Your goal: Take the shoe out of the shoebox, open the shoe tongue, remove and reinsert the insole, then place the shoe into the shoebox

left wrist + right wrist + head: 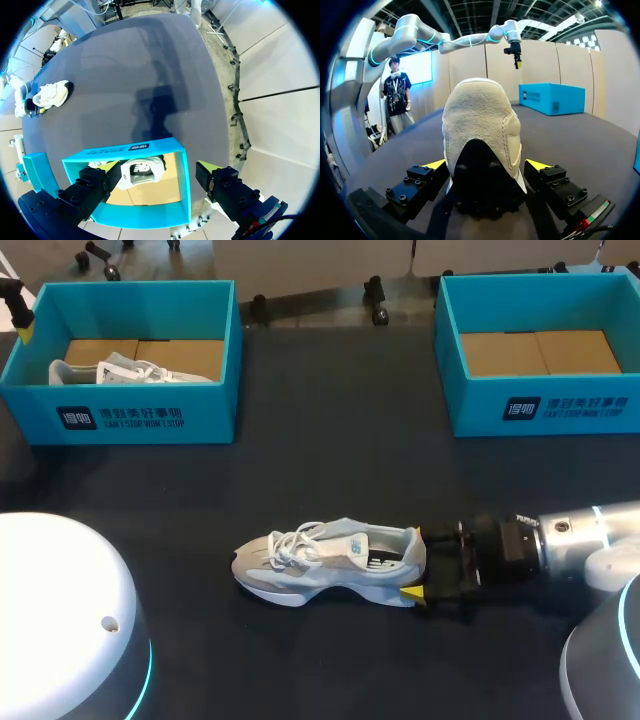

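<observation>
Grey-white mesh sneaker (330, 562) is gripped at its heel on the dark table (330, 460) by the right claw (487, 164), the left claw (159, 169) being held wide above a teal cardboard shoebox (90, 154).

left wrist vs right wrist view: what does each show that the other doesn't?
Only left wrist: the inside of the teal shoebox, with a second shoe lying in it, seen from above past the open left gripper. Only right wrist: the suede heel of the shoe close up at the right gripper, and the left arm spanning overhead. Both: the shoe on the dark table, the shoebox and the left gripper.
</observation>
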